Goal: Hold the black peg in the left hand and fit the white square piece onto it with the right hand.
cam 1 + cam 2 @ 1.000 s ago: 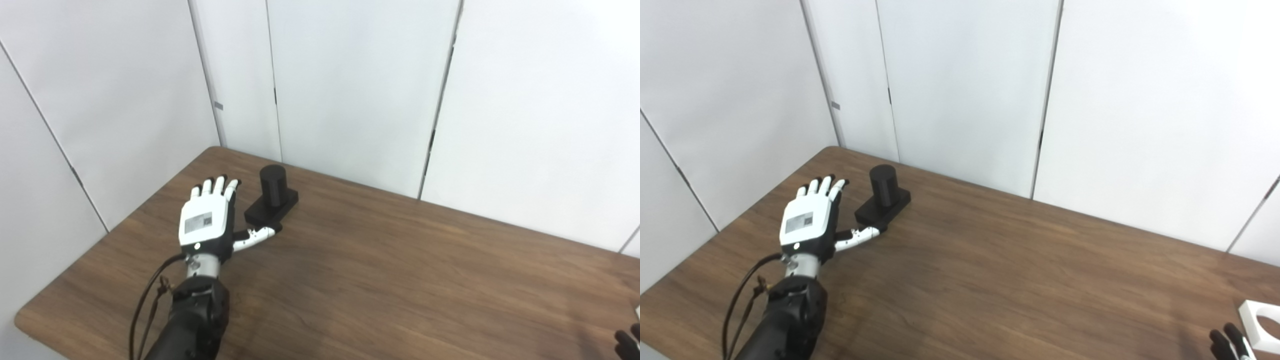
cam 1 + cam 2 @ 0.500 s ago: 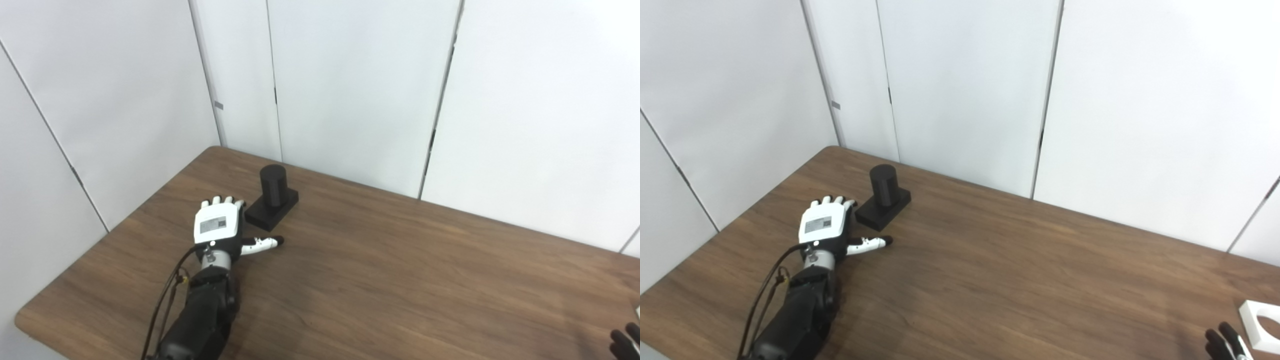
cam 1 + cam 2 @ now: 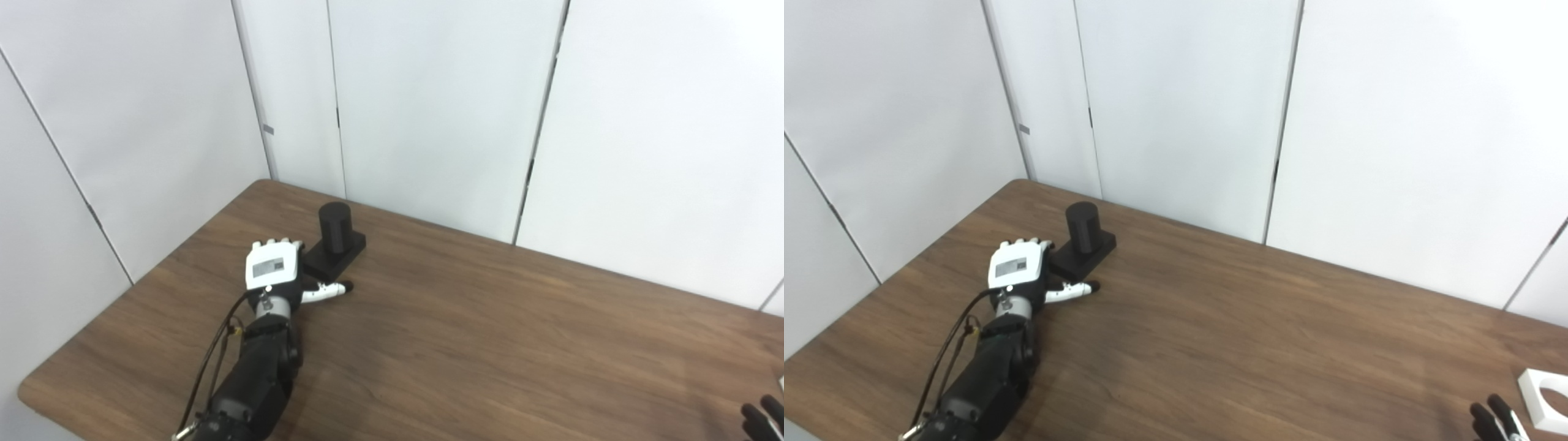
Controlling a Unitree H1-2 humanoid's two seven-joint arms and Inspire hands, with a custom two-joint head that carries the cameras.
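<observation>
Since a second ago the left hand [image 3: 274, 270] has dropped lower toward the table and slid in against the near-left side of the black peg [image 3: 334, 224], its fingers now curled downward rather than stretched out, while the thumb [image 3: 327, 290] stays extended along the front of the peg's square base. The hand holds nothing yet; whether its fingers actually touch the base is hard to judge from this angle. The peg stands upright on its base near the far-left corner of the table [image 3: 465, 343], a dark wood-grain surface with a rounded corner. The white square piece [image 3: 1545, 398], with a round hole through it, lies flat at the far right edge of the right eye view, well apart from the peg. Just beside it, only dark fingertips of the right hand [image 3: 1493, 421] show at the bottom right corner, so its state cannot be told. Behind the table, plain white wall panels [image 3: 429, 104] divided by thin dark seams enclose the space.
</observation>
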